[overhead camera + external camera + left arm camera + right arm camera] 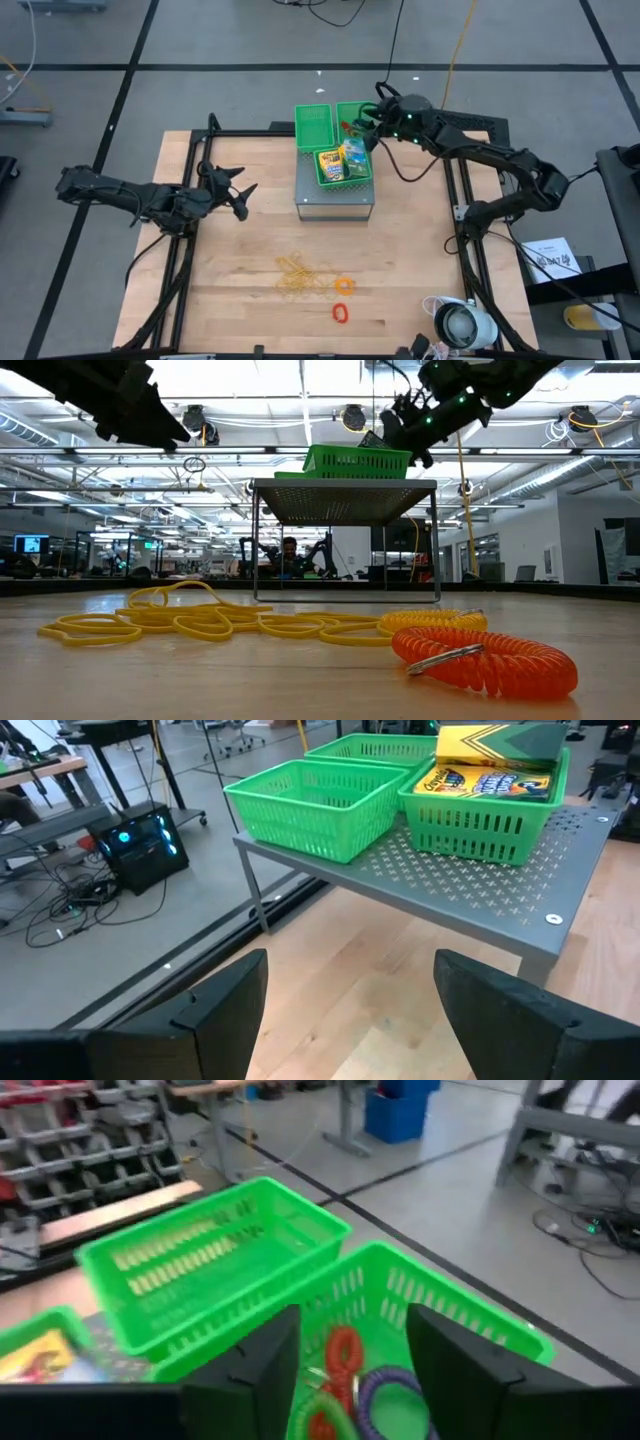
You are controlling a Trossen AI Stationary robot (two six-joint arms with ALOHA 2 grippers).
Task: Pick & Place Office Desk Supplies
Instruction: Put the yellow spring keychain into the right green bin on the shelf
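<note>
My right gripper [369, 121] [352, 1328] hovers open above the far right green bin [455, 1305] on the grey metal stand [335, 192]. That bin holds a red ring [343, 1352], a purple ring [392, 1388] and a green ring [330, 1415]. The yellow-green crayon box [331, 164] [492, 762] stands in the near bin, with a green-white packet [356, 153] beside it. On the table lie the tan rubber bands [300, 275] [200, 622], an orange ring [345, 285] [432, 621] and a red ring [341, 313] [490, 660]. My left gripper [243, 192] [350, 970] waits open, left of the stand.
A third green bin [313, 125] [315, 800] sits on the stand's far left. A white round device with cables [460, 325] lies at the table's near right corner. Black frame rails [462, 215] run along both table sides. Bare wood lies between the stand and the rubber bands.
</note>
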